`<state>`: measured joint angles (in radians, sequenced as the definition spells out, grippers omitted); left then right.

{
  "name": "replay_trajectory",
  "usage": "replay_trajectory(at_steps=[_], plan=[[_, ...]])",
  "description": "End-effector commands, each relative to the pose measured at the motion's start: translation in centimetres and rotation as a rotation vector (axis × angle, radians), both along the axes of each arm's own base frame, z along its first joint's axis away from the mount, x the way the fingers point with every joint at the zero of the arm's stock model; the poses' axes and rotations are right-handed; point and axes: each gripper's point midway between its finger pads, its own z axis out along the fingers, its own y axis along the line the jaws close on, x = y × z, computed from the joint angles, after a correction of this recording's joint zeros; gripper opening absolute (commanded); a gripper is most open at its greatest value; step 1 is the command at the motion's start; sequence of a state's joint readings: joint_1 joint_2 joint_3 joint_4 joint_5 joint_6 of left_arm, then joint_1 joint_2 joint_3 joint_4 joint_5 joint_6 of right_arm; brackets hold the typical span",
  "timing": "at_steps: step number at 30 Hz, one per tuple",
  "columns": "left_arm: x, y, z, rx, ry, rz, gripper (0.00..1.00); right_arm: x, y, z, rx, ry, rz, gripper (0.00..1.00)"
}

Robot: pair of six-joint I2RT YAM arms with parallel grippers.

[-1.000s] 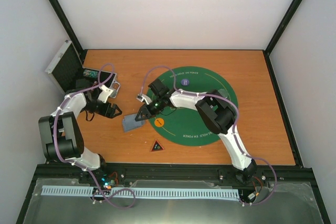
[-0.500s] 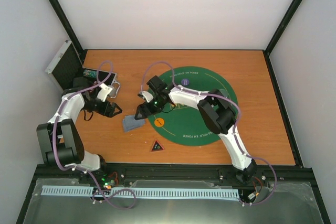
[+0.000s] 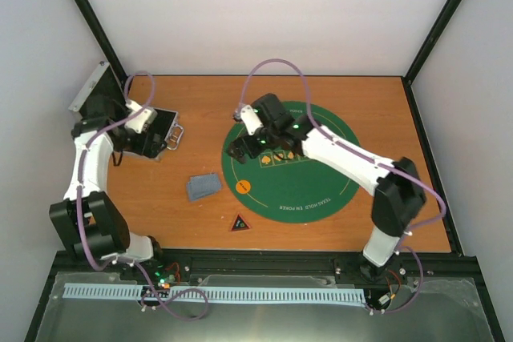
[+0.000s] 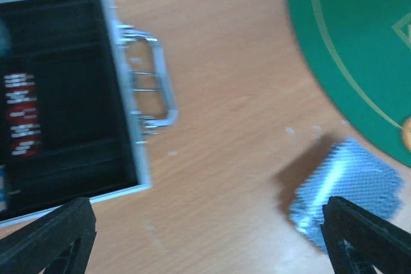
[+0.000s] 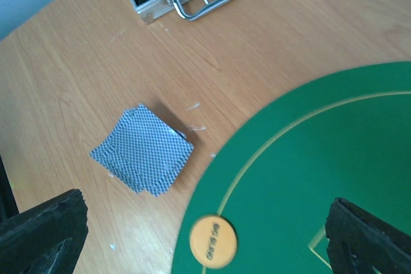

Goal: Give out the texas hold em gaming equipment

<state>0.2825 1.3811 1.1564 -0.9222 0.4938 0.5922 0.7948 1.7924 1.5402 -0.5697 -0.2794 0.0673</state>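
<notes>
Low in the top view, the dark red-edged triangle [image 3: 239, 223] lies on bare wood, just off the lower left edge of the green mat [image 3: 321, 190]. Above it an orange chip [image 3: 243, 187] sits at the mat's left edge. The deck of cards [image 3: 203, 186] lies near the chip, off the mat. The right gripper [image 3: 240, 150] hovers over the mat's left part with its fingers [image 5: 38, 229] wide apart and nothing between them. At upper left, the left gripper [image 4: 207, 213] hangs by the open case [image 4: 128, 104], its fingers also apart and empty.

The card deck [image 3: 203, 186] lies on the table [image 3: 401, 118] between the case [image 3: 166, 126], far left, and the poker mat [image 3: 321, 194]. The big blind chip [image 3: 244, 187] sits inside the mat's left edge, with the triangle marker [image 3: 239, 223] before it, off the mat.
</notes>
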Motion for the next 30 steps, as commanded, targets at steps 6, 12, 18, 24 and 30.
replay_trajectory(at_steps=[6,12,18,24,30], plan=[[6.2,11.4,-1.5,0.265,-0.001,0.268,0.65,1.8,-9.5,-3.3,-0.048,-0.075,-0.168,1.0],[7.7,15.4,-5.6,0.402,0.092,0.352,0.55,2.8,-11.1,-6.3,-0.068,-0.024,-0.182,1.0],[8.2,17.5,-7.5,0.492,0.117,0.403,0.45,3.0,-11.0,-7.5,-0.045,0.034,-0.163,1.0],[8.2,17.5,-9.0,0.495,0.134,0.382,0.42,2.8,-10.8,-7.4,-0.027,0.041,-0.145,1.0],[8.4,15.7,-9.9,0.407,0.145,0.329,0.42,2.7,-10.8,-7.4,-0.027,0.044,-0.144,1.0]])
